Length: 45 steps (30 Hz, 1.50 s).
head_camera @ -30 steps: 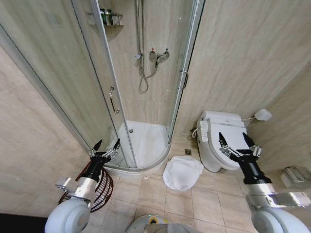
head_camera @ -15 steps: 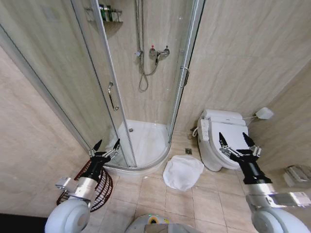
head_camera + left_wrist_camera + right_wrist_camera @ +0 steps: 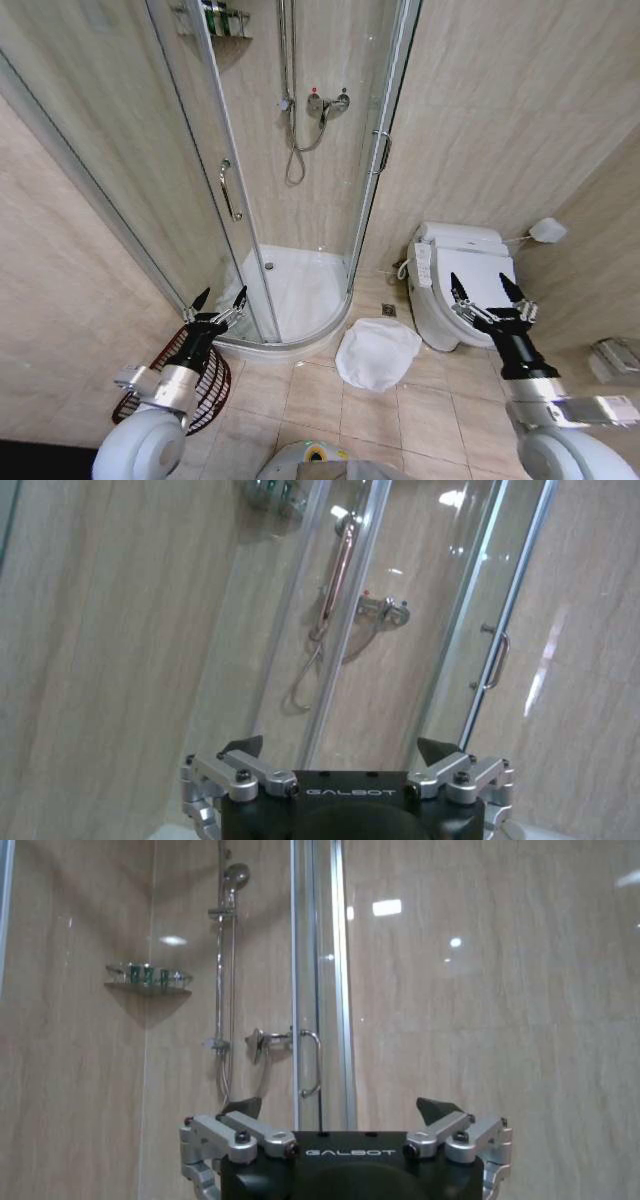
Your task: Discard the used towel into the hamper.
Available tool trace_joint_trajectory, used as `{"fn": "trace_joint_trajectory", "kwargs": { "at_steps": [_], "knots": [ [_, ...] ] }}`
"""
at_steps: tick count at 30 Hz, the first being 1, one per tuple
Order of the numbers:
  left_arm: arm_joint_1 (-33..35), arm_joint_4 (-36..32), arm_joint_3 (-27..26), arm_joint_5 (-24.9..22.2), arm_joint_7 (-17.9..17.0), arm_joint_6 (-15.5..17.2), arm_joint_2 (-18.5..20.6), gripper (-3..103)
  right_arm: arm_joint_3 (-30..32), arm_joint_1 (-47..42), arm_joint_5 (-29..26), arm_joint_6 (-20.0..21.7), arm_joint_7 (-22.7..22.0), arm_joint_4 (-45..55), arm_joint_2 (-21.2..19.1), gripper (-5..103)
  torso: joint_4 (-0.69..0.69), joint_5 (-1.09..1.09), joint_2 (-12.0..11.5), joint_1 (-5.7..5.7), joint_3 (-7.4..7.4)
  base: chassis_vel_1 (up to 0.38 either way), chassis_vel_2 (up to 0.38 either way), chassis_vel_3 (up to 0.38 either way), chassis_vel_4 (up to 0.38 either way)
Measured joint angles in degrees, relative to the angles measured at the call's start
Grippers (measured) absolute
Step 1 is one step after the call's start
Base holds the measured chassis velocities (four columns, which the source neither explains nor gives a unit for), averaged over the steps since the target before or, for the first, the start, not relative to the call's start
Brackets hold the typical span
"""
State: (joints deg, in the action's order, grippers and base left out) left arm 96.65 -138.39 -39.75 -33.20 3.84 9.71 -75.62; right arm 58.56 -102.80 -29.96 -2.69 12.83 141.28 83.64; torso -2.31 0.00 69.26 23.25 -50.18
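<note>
Head view, hamper point(image 3: 205, 385) partly behind left gripper point(image 3: 220, 298), towel point(image 3: 377, 352) on floor

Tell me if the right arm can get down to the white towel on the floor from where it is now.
Probably yes. The towel lies in the open on the tiles between the shower tray and the toilet. The right gripper, open and empty, hangs above and to its right, with nothing between them.
</note>
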Motion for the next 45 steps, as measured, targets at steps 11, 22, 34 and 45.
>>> {"fn": "trace_joint_trajectory", "kwargs": {
  "at_steps": [11,22,34,45],
  "knots": [
    [0.0,0.0,0.0,0.0,0.0,0.0,0.0,100,0.0,0.0,0.0,0.0,0.0,0.0,0.0,100,0.00,-0.01,-3.3,-1.58,1.73,-0.015,-0.012,0.019,0.015],
    [0.0,0.0,0.0,0.0,0.0,0.0,0.0,100,0.0,0.0,0.0,0.0,0.0,0.0,0.0,100,0.00,0.00,-6.0,-2.87,3.11,-0.069,-0.060,0.066,0.055],
    [0.0,0.0,0.0,0.0,0.0,0.0,0.0,100,0.0,0.0,0.0,0.0,0.0,0.0,0.0,100,0.00,0.00,-9.7,-4.61,5.05,-0.002,-0.003,0.005,0.002],
    [0.0,0.0,0.0,0.0,0.0,0.0,0.0,100,0.0,0.0,0.0,0.0,0.0,0.0,0.0,100,0.01,0.00,-12.0,-5.72,6.26,-0.039,-0.031,0.030,0.033]
  ]
}}
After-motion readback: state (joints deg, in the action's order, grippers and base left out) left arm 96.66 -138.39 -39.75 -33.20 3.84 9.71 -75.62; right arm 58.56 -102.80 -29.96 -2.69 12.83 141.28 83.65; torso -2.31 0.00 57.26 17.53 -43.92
